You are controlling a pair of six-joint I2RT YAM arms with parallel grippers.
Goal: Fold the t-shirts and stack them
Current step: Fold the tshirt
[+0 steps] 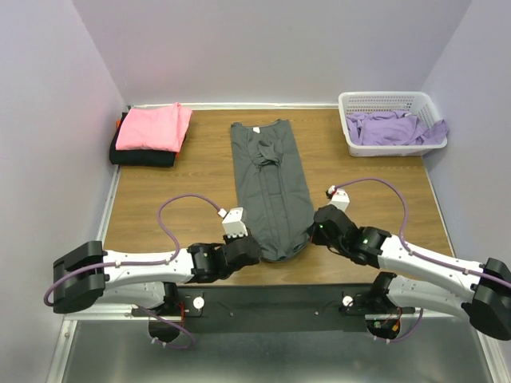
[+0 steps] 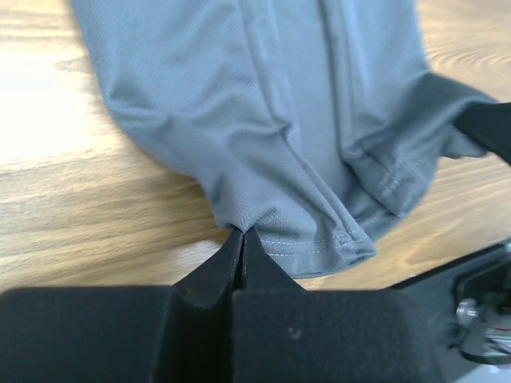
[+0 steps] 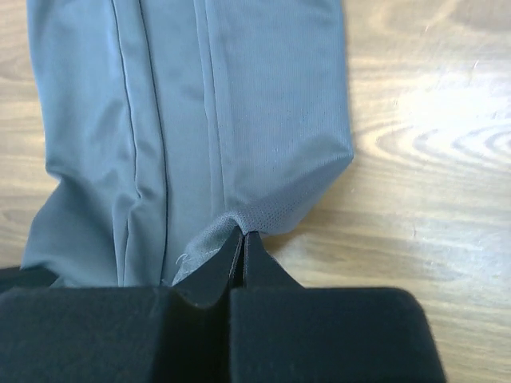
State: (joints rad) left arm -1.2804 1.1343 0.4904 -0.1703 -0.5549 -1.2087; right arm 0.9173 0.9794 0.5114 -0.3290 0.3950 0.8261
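A dark charcoal grey t-shirt [image 1: 270, 182] lies folded lengthwise into a narrow strip in the middle of the table, collar at the far end. My left gripper [image 1: 250, 249] is shut on its near left hem corner [image 2: 239, 223]. My right gripper [image 1: 315, 231] is shut on its near right hem corner [image 3: 243, 226]. A folded bright pink t-shirt [image 1: 153, 126] lies on a folded black t-shirt [image 1: 142, 155] at the far left. Lavender purple t-shirts [image 1: 395, 129] lie crumpled in the basket.
The white lattice basket [image 1: 387, 102] stands at the far right corner. Pale grey walls close in the table on three sides. The right gripper's finger [image 2: 487, 126] shows at the right edge of the left wrist view. Bare wood lies on both sides of the grey shirt.
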